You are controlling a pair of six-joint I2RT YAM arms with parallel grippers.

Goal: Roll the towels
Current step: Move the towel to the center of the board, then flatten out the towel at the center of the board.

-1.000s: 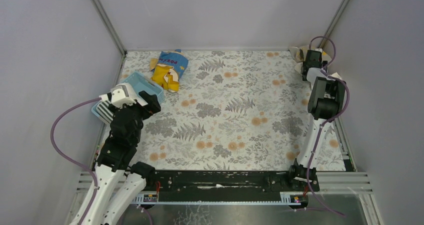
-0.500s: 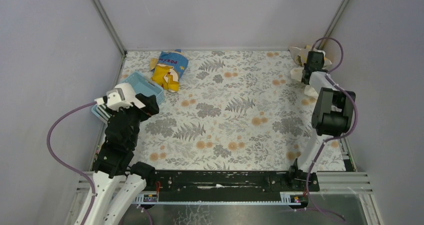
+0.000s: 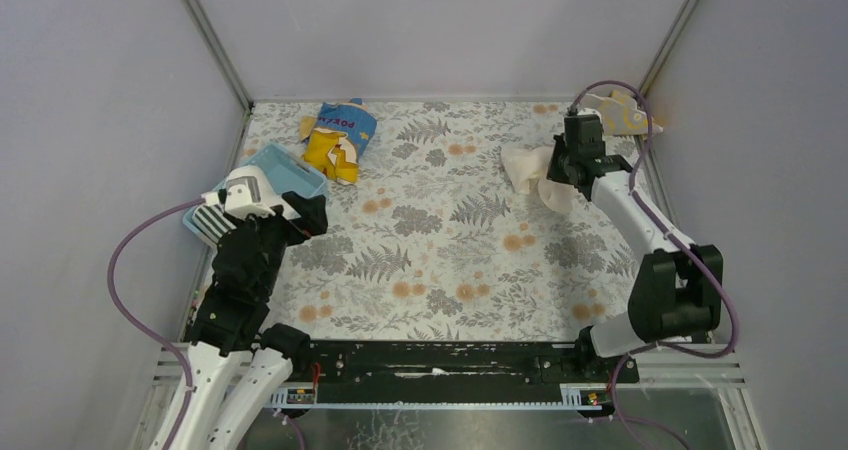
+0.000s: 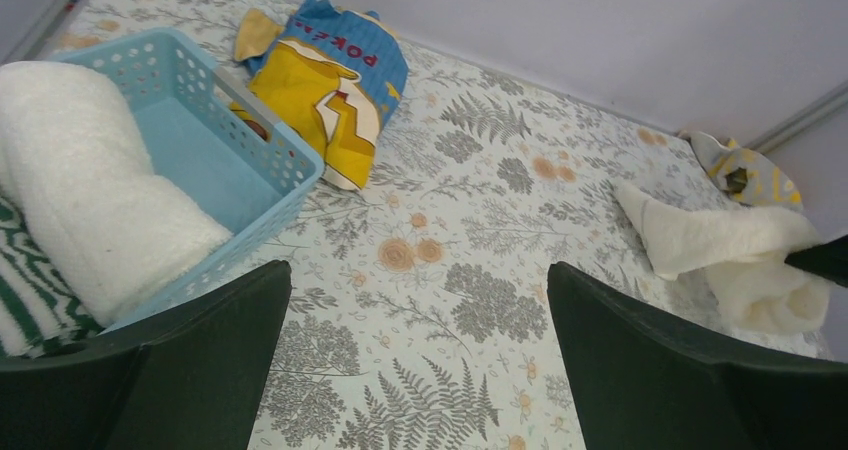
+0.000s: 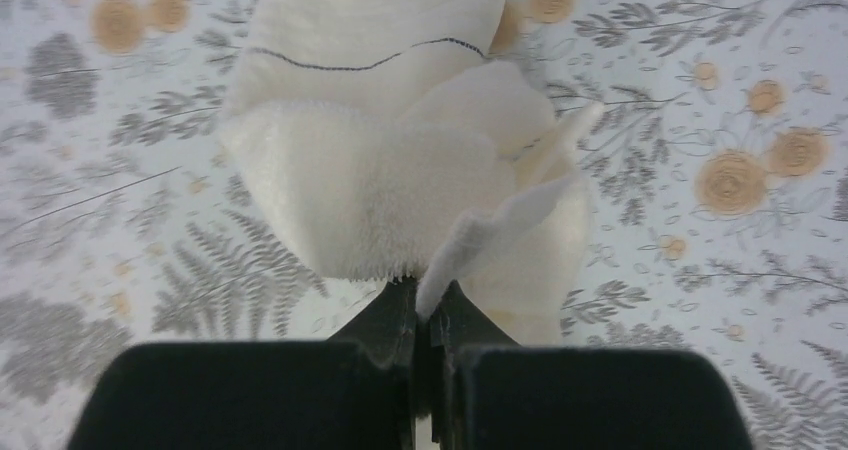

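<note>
My right gripper [image 3: 556, 167] [image 5: 430, 305] is shut on the edge of a crumpled cream-white towel [image 3: 528, 169] [image 5: 370, 175], which hangs above the floral mat at the far right and also shows in the left wrist view [image 4: 720, 255]. Behind it, in the far right corner, sits a beige towel with yellow marks [image 3: 626, 112] [image 4: 745, 170]. A rolled cream towel [image 4: 90, 200] lies in the light blue basket [image 4: 270, 145], with a striped towel [image 4: 30, 305] beside it. My left gripper [image 3: 303, 210] [image 4: 418, 270] hovers open next to the basket [image 3: 300, 175], holding nothing.
A blue-and-yellow towel lies at the far left, just beyond the basket. Grey walls and metal rails enclose the mat on three sides. The right arm's cable loops above the corner towel.
My right gripper shut on the cream towel in the far right corner and lifted it leftward over the mat. The left arm barely shifted.
</note>
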